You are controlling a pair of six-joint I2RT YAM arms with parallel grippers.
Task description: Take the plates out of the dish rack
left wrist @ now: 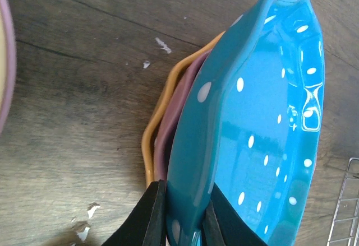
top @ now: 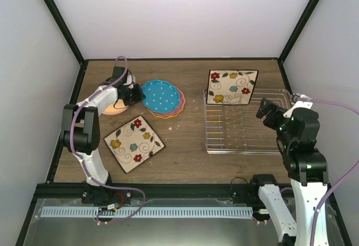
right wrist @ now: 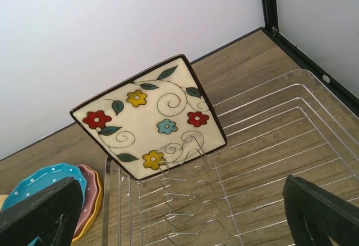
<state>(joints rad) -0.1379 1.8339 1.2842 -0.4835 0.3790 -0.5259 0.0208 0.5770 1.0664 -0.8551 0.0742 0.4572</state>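
Plates left in the dish rack (top: 247,137): one.

1. Table (top: 185,159), dark wood grain. It carries every item below.
2. Dish rack, silver wire, on the right half of the table. The contents are a single plate at the far left end, and the other tine rows are bare.
3. Standing square plate (right wrist: 151,117), cream with flowers and a dark rim. It leans between the tines. It is probably stiff, glazed, slick and brittle, and moderately heavy for its size. The best hold is likely the free upper edge, lifted clear of the wires before any sideways swing. A snag on the tines could chip it.
4. Flat square plate (top: 134,143), same pattern. It lies on the table near the left arm, well apart from the rack.
5. Round scalloped stack, left of the rack: teal plate (left wrist: 263,145) with white dots on top, pink plate (left wrist: 179,111) below it and orange plate (left wrist: 148,145) at the bottom. These are probably light but chip-prone, and the rim is the only grip.
6. Further round plate (top: 115,110), mostly hidden under the left arm.
7. Left jaws: narrow, pinching the rim of the teal plate.
8. Right jaws: wide, holding nothing, above the rack.
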